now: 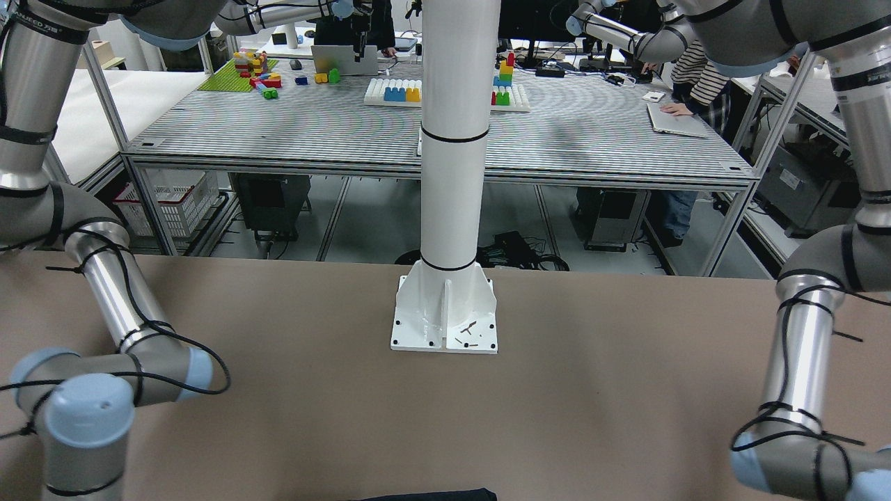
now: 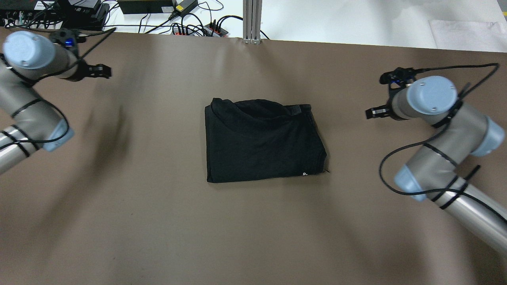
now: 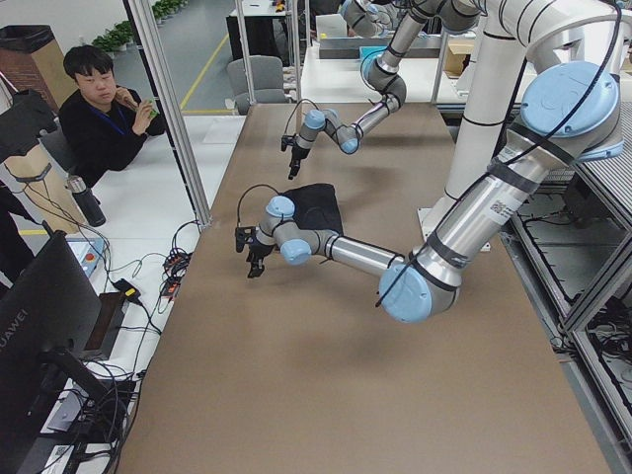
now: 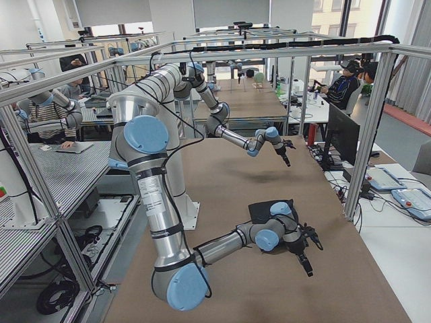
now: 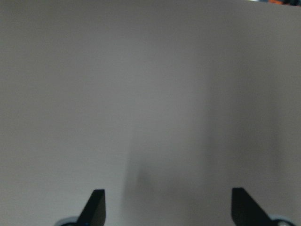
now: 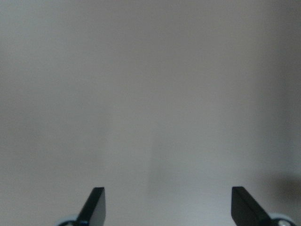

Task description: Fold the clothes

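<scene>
Now, both jaws spread wide and empty, I risk undoing the folded black fabric rectangle (image 2: 263, 142) by snagging it.

Robotics lab, robot arms (image 2: 447, 130) hung off white pillar (image 1: 452, 139), brown bench (image 2: 158, 217), aluminium-profile frames (image 4: 269, 50), neighbouring slatted bench (image 1: 313, 132) with toy blocks (image 1: 257, 73), laptop (image 1: 675, 122), monitor (image 3: 39, 336), power strips (image 2: 214, 29), seated person (image 3: 99, 128) watching

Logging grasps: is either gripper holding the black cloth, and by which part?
Nothing is held. The left gripper and right gripper are open; the cloth lies folded between them.
</scene>
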`<state>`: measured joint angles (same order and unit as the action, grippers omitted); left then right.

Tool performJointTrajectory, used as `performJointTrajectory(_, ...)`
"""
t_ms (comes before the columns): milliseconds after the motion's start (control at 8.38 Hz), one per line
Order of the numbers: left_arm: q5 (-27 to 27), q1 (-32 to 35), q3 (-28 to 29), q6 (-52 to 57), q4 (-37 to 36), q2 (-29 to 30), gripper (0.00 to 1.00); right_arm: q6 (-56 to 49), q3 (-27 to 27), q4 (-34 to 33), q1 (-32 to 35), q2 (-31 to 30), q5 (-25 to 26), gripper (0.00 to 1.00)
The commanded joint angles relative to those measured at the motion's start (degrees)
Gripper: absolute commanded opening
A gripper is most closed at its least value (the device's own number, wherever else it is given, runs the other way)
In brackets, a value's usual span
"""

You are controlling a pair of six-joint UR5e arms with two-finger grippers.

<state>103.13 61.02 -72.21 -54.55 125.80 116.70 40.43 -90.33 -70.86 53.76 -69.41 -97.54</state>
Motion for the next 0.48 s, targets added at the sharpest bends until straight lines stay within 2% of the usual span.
performJointTrajectory(0, 1.9, 13.72, -6.79, 24.41, -0.03, -15.15, 0.94, -19.36, -12.82, -6.12, 12.11, -13.79, -0.11, 0.94)
performJointTrajectory(358, 1.99, 30.07, -7.33, 47.29, -0.12, -20.1, 0.95, -37.11, -16.97, -6.48, 26.79, -21.45, 0.51, 0.94)
